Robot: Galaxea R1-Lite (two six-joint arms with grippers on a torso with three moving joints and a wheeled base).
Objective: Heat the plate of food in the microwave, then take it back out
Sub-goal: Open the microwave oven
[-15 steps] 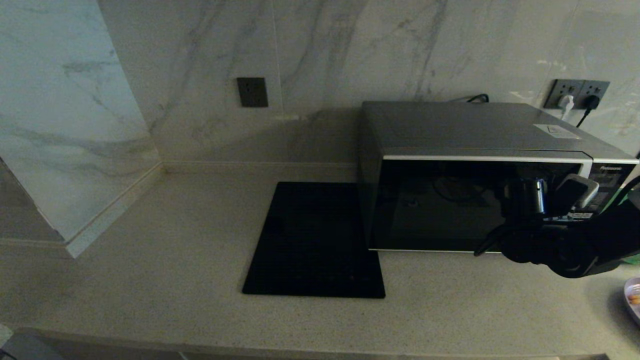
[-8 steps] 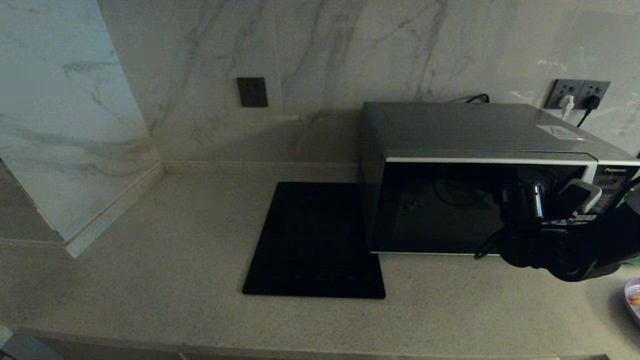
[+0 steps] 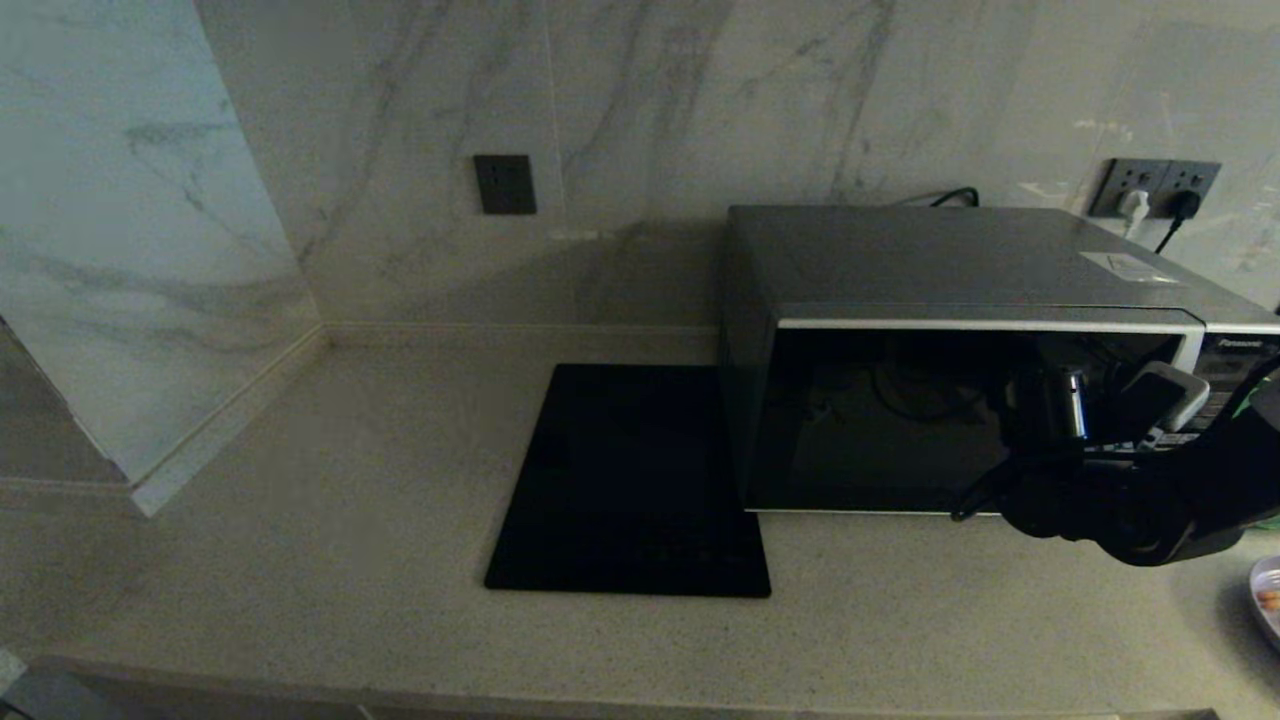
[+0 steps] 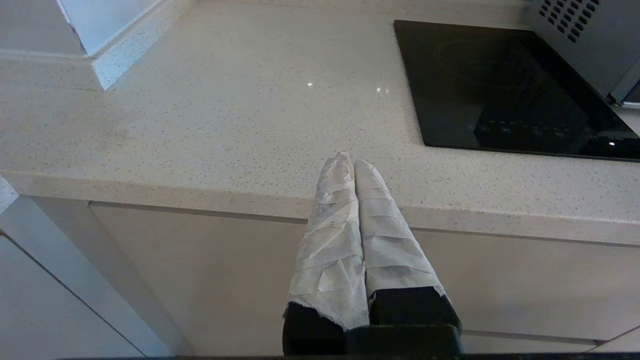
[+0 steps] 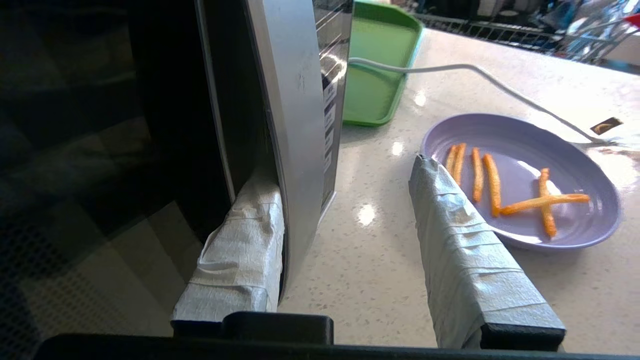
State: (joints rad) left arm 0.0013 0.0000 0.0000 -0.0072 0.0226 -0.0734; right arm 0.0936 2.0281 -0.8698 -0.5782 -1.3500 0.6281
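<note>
The microwave (image 3: pixel 950 270) stands at the right of the counter, its black glass door facing me. My right gripper (image 3: pixel 1115 400) is open at the door's right edge. In the right wrist view, the right gripper (image 5: pixel 340 175) has one taped finger (image 5: pixel 240 250) tucked behind the microwave's curved silver trim (image 5: pixel 295 125), against the dark glass. The other finger (image 5: pixel 465 240) hangs free over the counter. The plate of food (image 5: pixel 525 165), lilac with several orange sticks, rests on the counter just beyond that free finger. In the head view the plate of food (image 3: pixel 1268 598) shows at the far right edge.
A flat black slab (image 3: pixel 630 480) lies left of the microwave. A green tray (image 5: pixel 375 70) and a white cable (image 5: pixel 475 72) lie behind the plate. Wall sockets (image 3: pixel 1150 188) sit above. My left gripper (image 4: pixel 354 160) is parked shut below the counter's front edge (image 4: pixel 200 192).
The microwave's front and my right gripper have shifted slightly toward me and to the right. The left arm has not moved.
</note>
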